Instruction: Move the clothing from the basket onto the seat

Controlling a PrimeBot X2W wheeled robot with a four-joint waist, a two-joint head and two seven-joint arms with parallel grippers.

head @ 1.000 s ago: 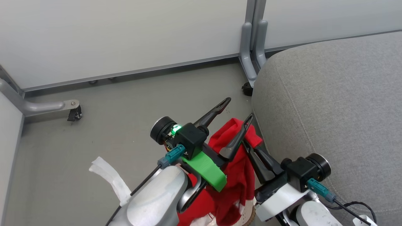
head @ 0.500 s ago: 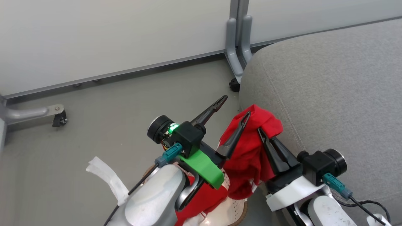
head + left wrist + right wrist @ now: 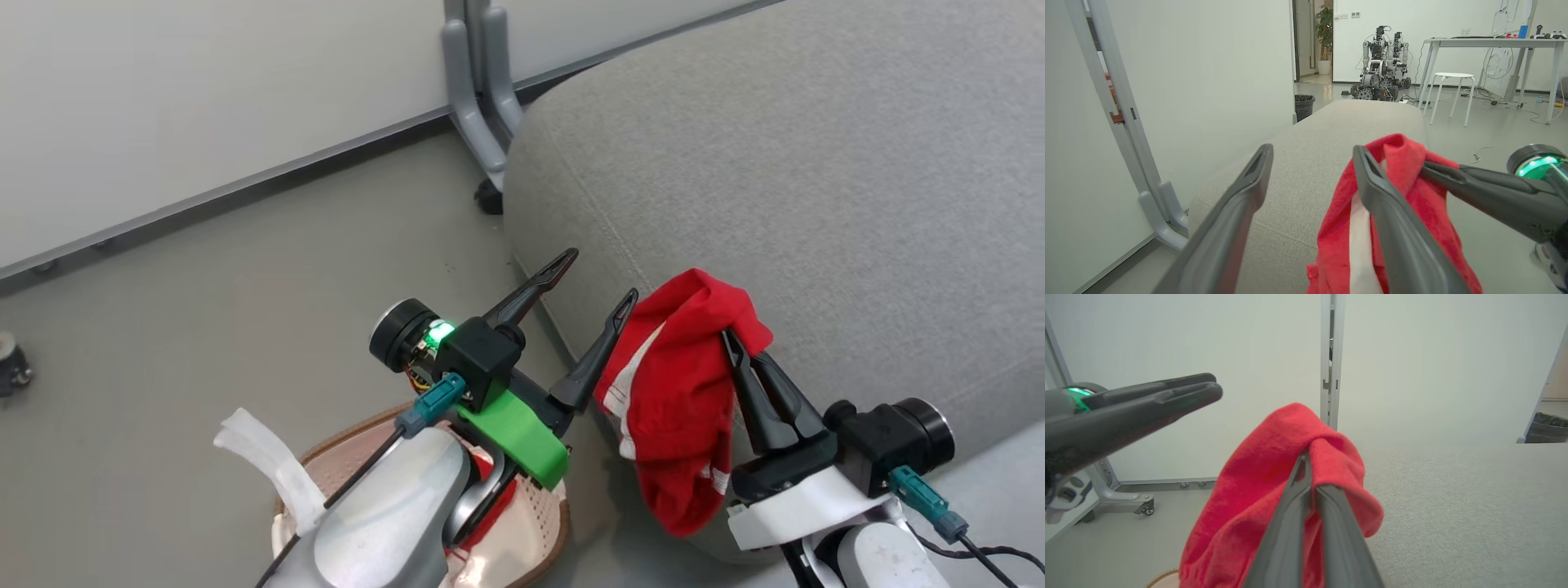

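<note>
Head view looking down from above, wrist views low, close, sharing seat (image 3: 816, 163)

Seat (image 3: 816, 163) takes upper right of head view. Partition wall (image 3: 204, 98) runs behind it and off to the left, w/ partition post foot (image 3: 478, 122) on the floor (image 3: 204, 310) at seat's back-left corner. Basket (image 3: 539, 531) sits on floor left of seat's near corner, under left arm; 2nd garment (image 3: 500, 500) lies in it. Garment (image 3: 678, 408) hangs from right gripper (image 3: 729, 343), pinched at its top, over seat's left edge, above and right of basket. Left gripper (image 3: 598, 278), fingers spread, is just left of garment; contact unclear. Caster (image 3: 12, 367) on floor at far left.
</note>
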